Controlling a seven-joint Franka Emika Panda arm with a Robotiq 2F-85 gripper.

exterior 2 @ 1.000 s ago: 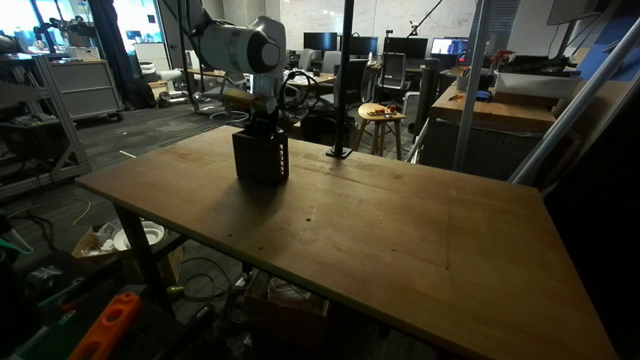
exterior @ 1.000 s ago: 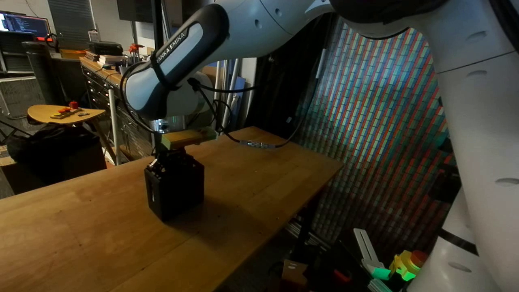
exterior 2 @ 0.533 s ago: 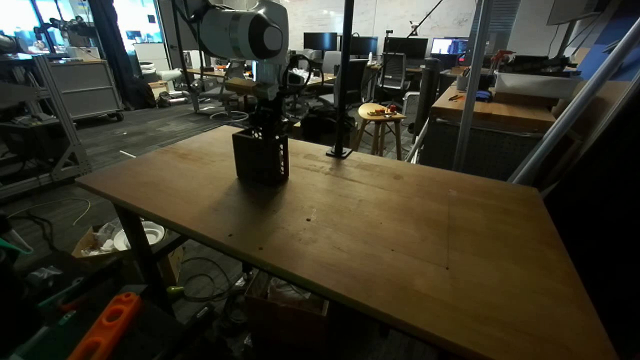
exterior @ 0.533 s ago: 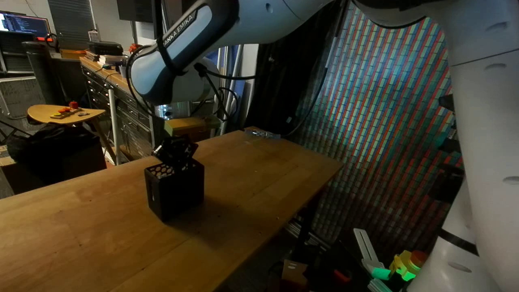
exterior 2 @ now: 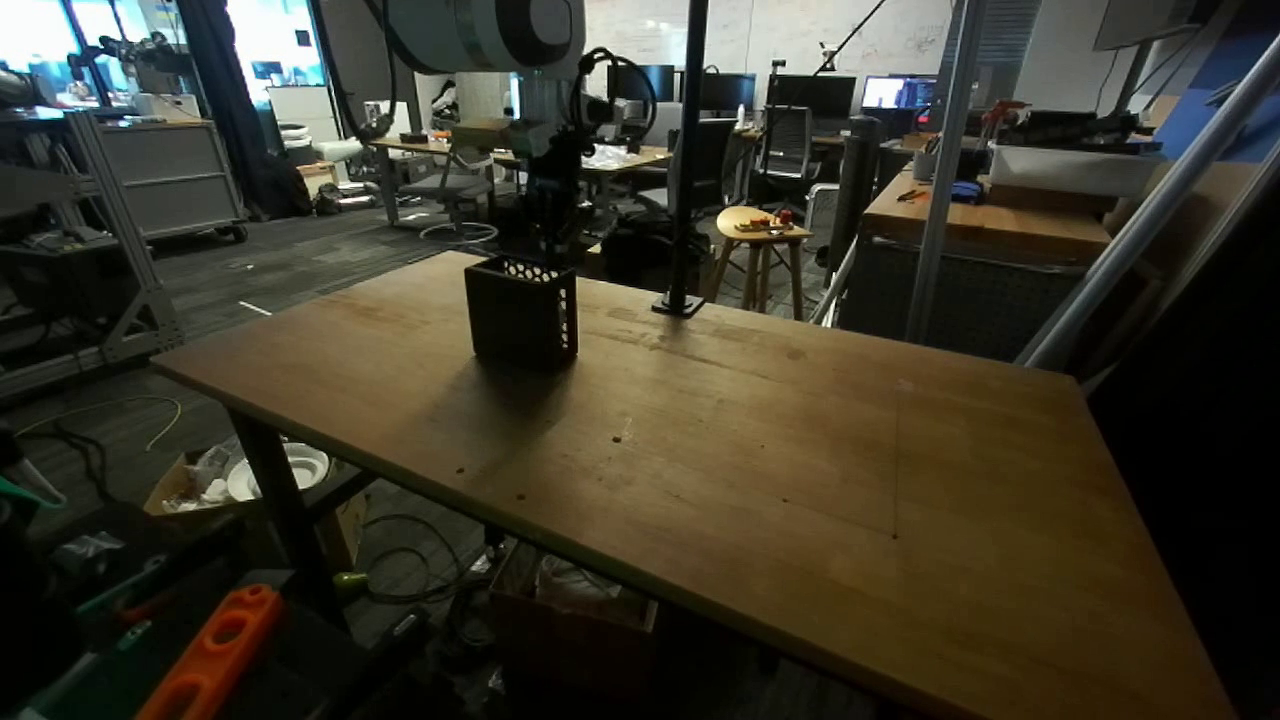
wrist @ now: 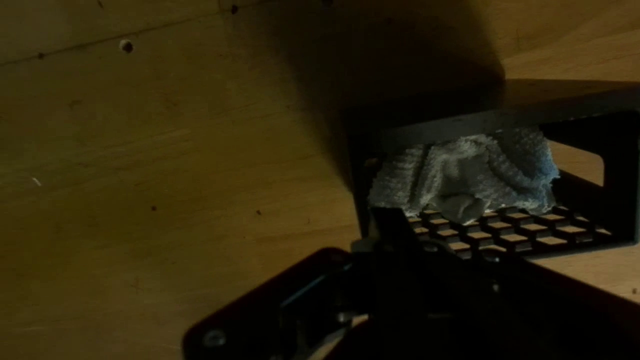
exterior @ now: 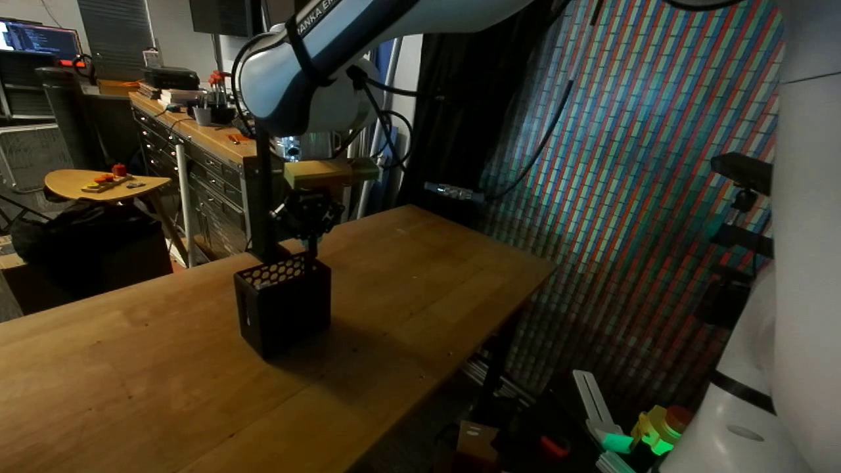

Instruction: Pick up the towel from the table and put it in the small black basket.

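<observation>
Seen from the wrist, from left to right, the wooden surface comes first, marked by a seam and a few small dark holes. Next is the tool, reaching up from the lower edge, its sides drawn narrow and meeting at the tip; whether that tip touches the rim I cannot tell. To its right stands the black basket, longer from left to right than from top to bottom. The towel lies inside it, crumpled, pale grey, with a blue tinge toward the right end. Its long axis runs left to right, nearly in line with the basket's long sides and close along the upper one. The left end sits by the basket's left wall, the right end stops short of the right wall, and a smooth grey fold bulges down toward the honeycomb side. In an exterior view, again from left to right, there are a stool, a black bag and a drawer cabinet, then the arm with the tool pointing down near the basket's far rim, and a striped curtain. In both exterior views the basket is upright on the surface. A black post rises to its right in an exterior view.
</observation>
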